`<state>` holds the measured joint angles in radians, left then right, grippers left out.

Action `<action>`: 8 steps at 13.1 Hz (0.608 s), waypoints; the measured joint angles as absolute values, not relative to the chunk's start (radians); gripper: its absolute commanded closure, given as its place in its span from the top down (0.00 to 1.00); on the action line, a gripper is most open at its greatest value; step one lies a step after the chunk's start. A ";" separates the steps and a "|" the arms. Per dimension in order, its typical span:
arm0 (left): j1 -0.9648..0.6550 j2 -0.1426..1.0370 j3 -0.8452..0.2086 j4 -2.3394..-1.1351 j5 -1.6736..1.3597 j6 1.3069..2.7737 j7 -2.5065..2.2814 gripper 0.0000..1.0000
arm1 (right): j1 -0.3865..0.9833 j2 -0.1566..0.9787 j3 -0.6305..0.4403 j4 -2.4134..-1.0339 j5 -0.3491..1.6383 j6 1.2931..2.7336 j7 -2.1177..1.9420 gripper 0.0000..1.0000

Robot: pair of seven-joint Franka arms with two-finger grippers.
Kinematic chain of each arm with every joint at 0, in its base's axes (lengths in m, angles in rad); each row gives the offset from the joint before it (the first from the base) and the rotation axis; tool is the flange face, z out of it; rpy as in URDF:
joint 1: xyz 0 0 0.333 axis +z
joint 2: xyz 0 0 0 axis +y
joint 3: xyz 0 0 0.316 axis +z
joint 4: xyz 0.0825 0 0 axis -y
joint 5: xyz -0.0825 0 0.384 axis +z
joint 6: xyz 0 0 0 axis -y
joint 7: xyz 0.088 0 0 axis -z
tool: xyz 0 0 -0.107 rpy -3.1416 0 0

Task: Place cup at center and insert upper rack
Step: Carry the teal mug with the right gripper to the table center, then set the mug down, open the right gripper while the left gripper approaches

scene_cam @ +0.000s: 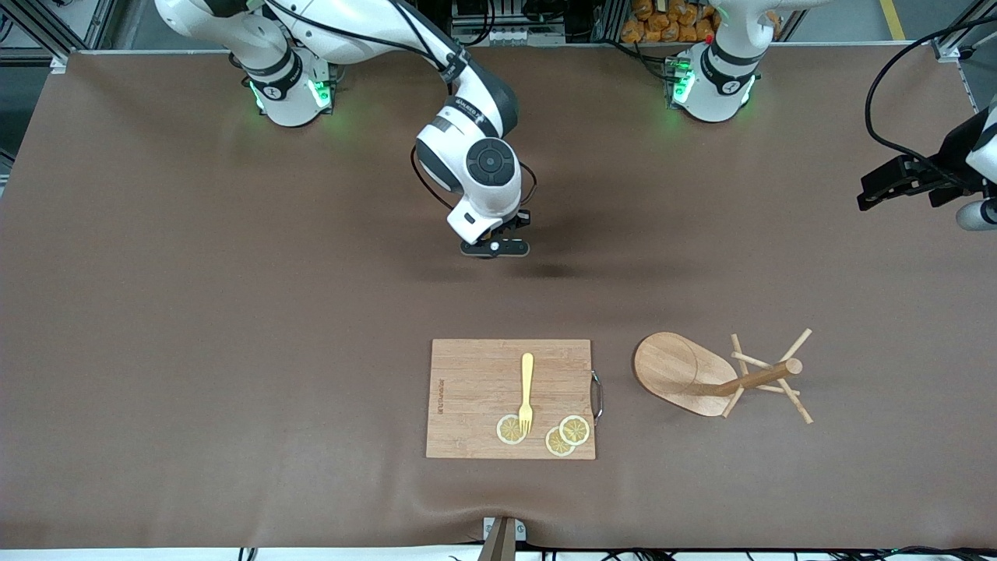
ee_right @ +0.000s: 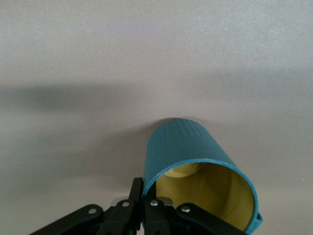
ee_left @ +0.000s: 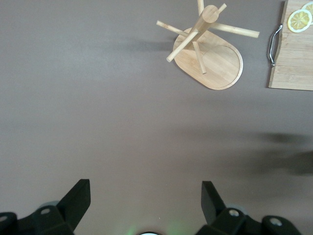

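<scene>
In the right wrist view the teal cup (ee_right: 186,147), yellow inside, leans over with its mouth toward the camera. My right gripper (ee_right: 146,188) is shut on its rim wall, one finger inside and one outside. In the front view the right gripper (scene_cam: 494,248) hangs low over the middle of the table and hides the cup. The upper rack (scene_cam: 716,375), a light wooden mug tree with an oval base, stands nearer the front camera, toward the left arm's end. My left gripper (ee_left: 145,196) is open and empty over bare table, the upper rack (ee_left: 208,54) ahead of it; this left gripper (scene_cam: 876,191) waits at the table's end.
A bamboo cutting board (scene_cam: 475,389) lies beside the rack, nearer the front camera than the right gripper. It carries a yellow fork (scene_cam: 526,393) and three lemon slices (scene_cam: 567,435). Its metal handle (scene_cam: 598,396) faces the rack. The board's corner (ee_left: 293,54) shows in the left wrist view.
</scene>
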<state>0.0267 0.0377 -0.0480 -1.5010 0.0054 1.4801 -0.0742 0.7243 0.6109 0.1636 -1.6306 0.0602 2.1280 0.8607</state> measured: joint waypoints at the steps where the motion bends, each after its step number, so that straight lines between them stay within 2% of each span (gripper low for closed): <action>1: 0.027 0.039 -0.048 -1.501 0.005 1.480 -0.074 1.00 | 0.724 0.611 0.164 -1.630 0.060 2.128 0.861 0.26; 2: 0.027 0.040 -0.048 -1.501 0.005 1.480 -0.074 1.00 | 0.725 0.611 0.164 -1.630 0.059 2.128 0.861 0.32; 4: 0.027 0.041 -0.048 -1.501 0.005 1.480 -0.074 1.00 | 0.725 0.611 0.163 -1.630 0.057 2.135 0.861 0.35; 6: 0.025 0.041 -0.050 -1.501 0.005 1.480 -0.074 1.00 | 0.725 0.612 0.162 -1.630 0.057 2.153 0.861 0.48; 7: 0.024 0.041 -0.052 -1.501 0.005 1.480 -0.074 1.00 | 0.725 0.613 0.161 -1.630 0.058 2.156 0.861 0.57; 8: 0.022 0.041 -0.059 -1.500 0.005 1.480 -0.074 1.00 | 0.725 0.613 0.160 -1.629 0.058 2.160 0.861 0.71</action>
<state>0.0222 0.0408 -0.0593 -1.4997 0.0054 1.4801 -0.0744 0.7246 0.6129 0.1603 -1.6287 0.0580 2.1603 0.8612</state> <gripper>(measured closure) 0.000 0.520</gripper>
